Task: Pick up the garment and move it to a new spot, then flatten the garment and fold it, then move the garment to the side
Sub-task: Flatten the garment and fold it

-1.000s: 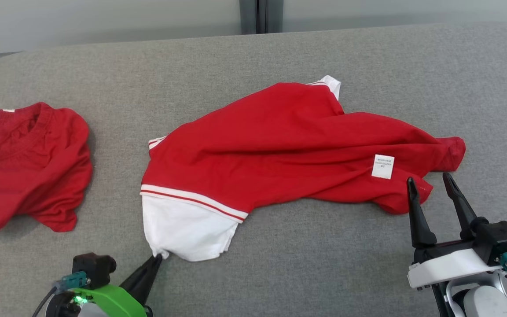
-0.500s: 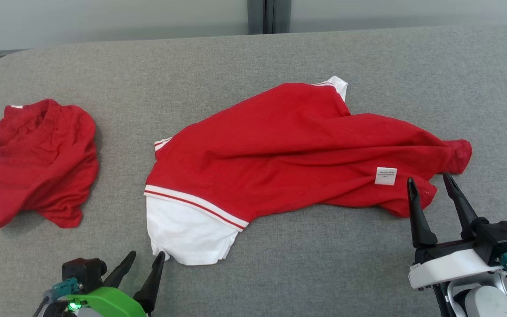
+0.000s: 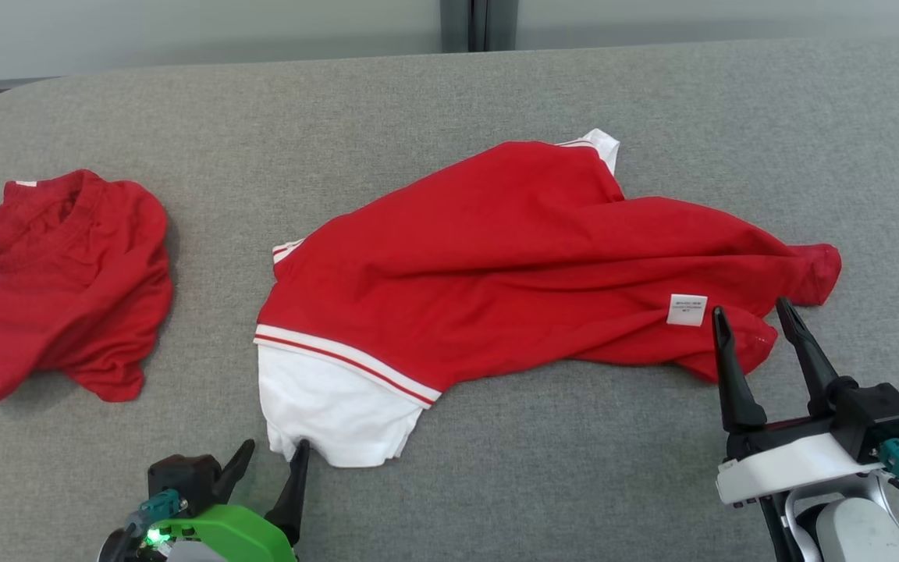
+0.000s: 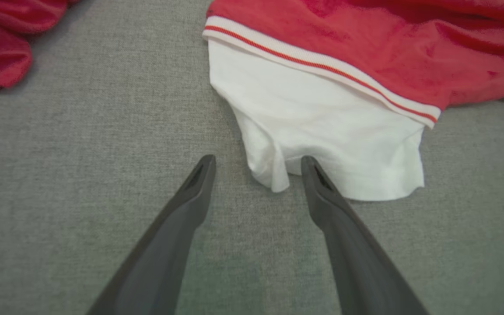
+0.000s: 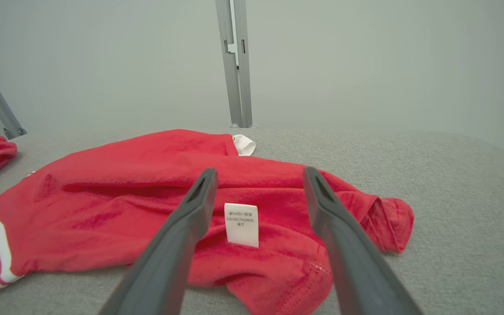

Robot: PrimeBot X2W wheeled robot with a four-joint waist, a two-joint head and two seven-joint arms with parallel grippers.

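Two claws, both w/ jaws apart, nothing held. Item 1: garment [image 3: 512, 257], red w/ white trim, lies crumpled across the middle of the grey surface [image 3: 574, 468], long axis left-right, not yet flat. Left claw [image 3: 276, 446] sits low at the near edge, one finger touching or just beside the corner of the white panel [image 3: 325, 406]; judged placed to pinch that corner for spreading. Right claw [image 3: 751, 308] is at the garment's right end, fingers over the bunched red hem just beside the white label [image 3: 687, 309]; judged a matching hold point so the cloth can be pulled taut btwn both. Item 2: second red garment [image 3: 67, 281], heaped far left, well apart, no obstruction. Grey post [image 3: 479, 23] stands behind the surface. Main hindrance: folds across the red body.
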